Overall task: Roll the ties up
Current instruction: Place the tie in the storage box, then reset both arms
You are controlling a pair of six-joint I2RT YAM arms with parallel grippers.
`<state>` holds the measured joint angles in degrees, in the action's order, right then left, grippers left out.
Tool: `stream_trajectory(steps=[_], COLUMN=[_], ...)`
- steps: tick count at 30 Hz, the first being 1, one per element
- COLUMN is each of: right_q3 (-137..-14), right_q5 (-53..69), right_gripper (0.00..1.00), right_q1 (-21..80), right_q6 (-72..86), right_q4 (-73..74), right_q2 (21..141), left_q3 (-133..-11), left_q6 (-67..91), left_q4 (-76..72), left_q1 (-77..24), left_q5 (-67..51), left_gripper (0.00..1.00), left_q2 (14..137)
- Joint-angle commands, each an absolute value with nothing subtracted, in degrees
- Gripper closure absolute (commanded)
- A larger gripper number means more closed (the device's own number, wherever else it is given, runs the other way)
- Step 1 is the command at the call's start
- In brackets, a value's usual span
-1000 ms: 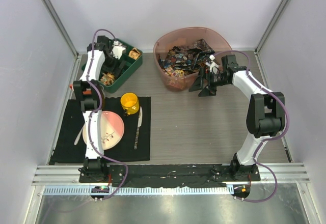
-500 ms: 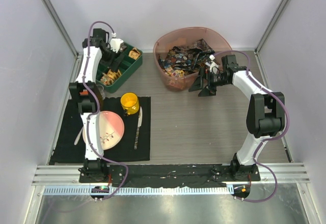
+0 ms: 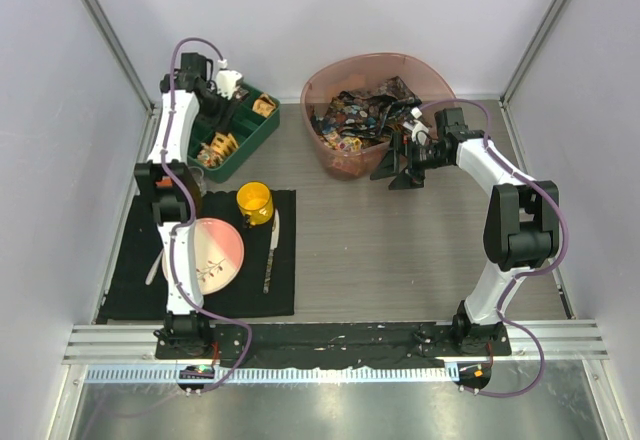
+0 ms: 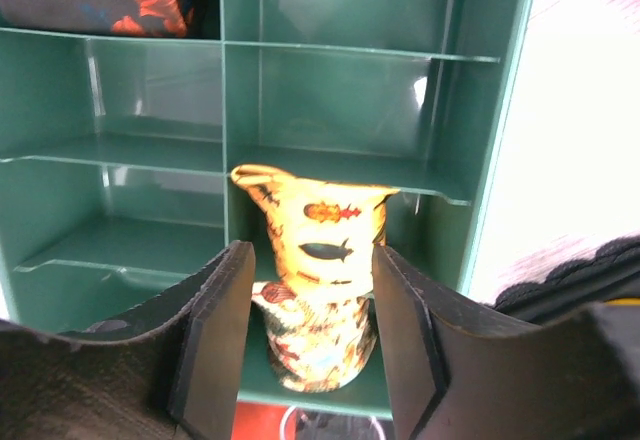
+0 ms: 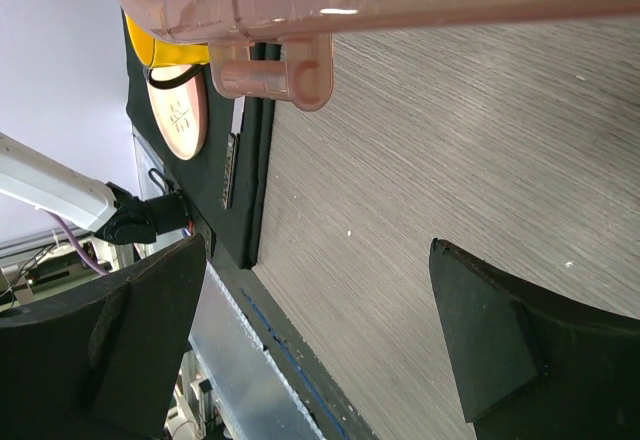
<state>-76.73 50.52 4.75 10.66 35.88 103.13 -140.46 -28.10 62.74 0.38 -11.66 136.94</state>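
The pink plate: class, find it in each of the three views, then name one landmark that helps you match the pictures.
Top external: the pink plate lies at lower left, on the black mat.
Left wrist: not in it; only the green tray and ties show.
Right wrist: the plate is at upper left.
Shared landmark: the yellow cup, right beside the plate in both of those views.

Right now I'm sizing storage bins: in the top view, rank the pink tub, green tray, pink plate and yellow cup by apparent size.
1. pink tub
2. green tray, though the left arm hides part
3. pink plate
4. yellow cup
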Motion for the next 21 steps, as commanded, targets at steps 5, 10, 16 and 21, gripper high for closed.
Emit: stream_trajectory(steps=[5, 10, 16, 21], right_q3=[-77.96, -78.05, -78.4, -78.31], right_q5=[50.8, 50.71, 50.62, 50.62], right_gripper=[0.01, 0.01, 0.01, 0.01], right_q1=[4.57, 4.39, 4.22, 3.96], right_q6=[9.84, 9.49, 9.49, 9.14], right_q4=[35.86, 36.3, 36.47, 37.26], right_q2=[101.34, 101.6, 102.04, 102.04], left_q3=[-141.5, -140.89, -137.02, -137.99], left_q6=[-24.0, -24.6, -24.78, -24.52], left_q4=[59.85, 60.29, 59.59, 59.68], left_q1=[1.49, 2.46, 3.16, 3.34], left_q5=[-16.96, -20.39, -23.29, -24.08], left_gripper=[0.37, 0.35, 0.32, 0.27], left_q2=[141.24, 143.0, 144.4, 146.34])
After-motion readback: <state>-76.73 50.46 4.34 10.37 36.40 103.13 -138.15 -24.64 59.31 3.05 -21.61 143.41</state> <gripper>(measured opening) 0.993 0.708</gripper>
